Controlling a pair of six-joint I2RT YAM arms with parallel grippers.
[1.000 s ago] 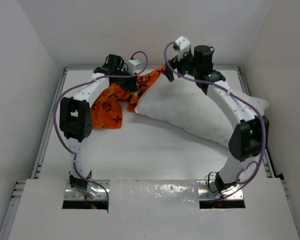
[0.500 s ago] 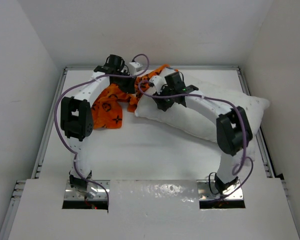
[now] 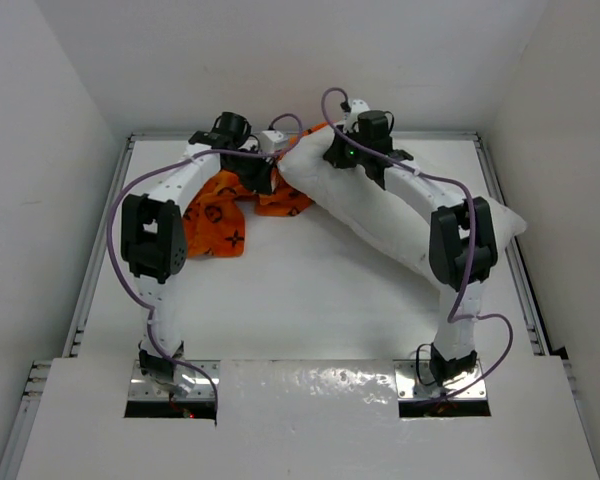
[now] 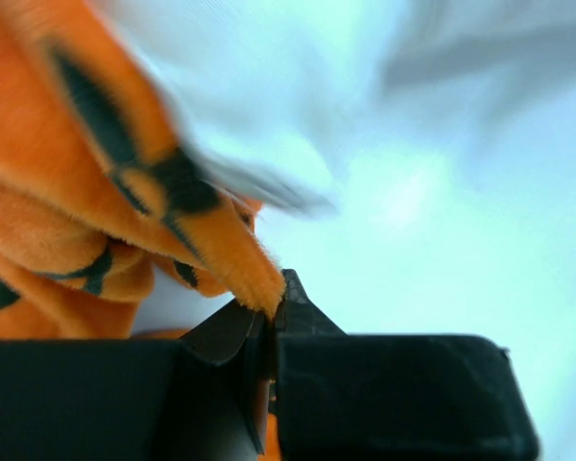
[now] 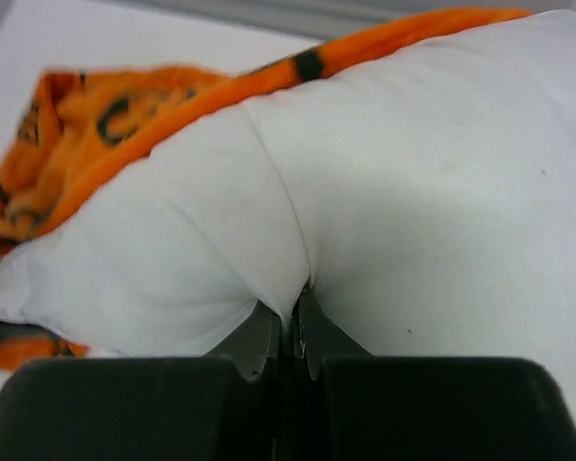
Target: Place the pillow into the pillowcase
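Note:
The white pillow (image 3: pixel 380 210) lies slantwise from the far middle of the table toward the right side. My right gripper (image 3: pixel 332 152) is shut on a pinched fold of its fabric near the far-left corner (image 5: pixel 298 307). The orange pillowcase (image 3: pixel 218 205) with dark motifs lies crumpled to the pillow's left, and part of it runs under the pillow's end (image 5: pixel 106 125). My left gripper (image 3: pixel 265 172) is shut on an edge of the pillowcase (image 4: pixel 264 293). A strip of orange fabric also shows along the pillow's far edge.
Raised rails (image 3: pixel 98 270) border the white table on the left and right. White walls (image 3: pixel 280 60) close in the back and sides. The arm bases (image 3: pixel 170 370) sit at the near edge.
My right arm swung back to the pillow's far-left corner and closed on its fabric. The pillow's left end shifted toward the far side. My left gripper finished closing on the pillowcase.

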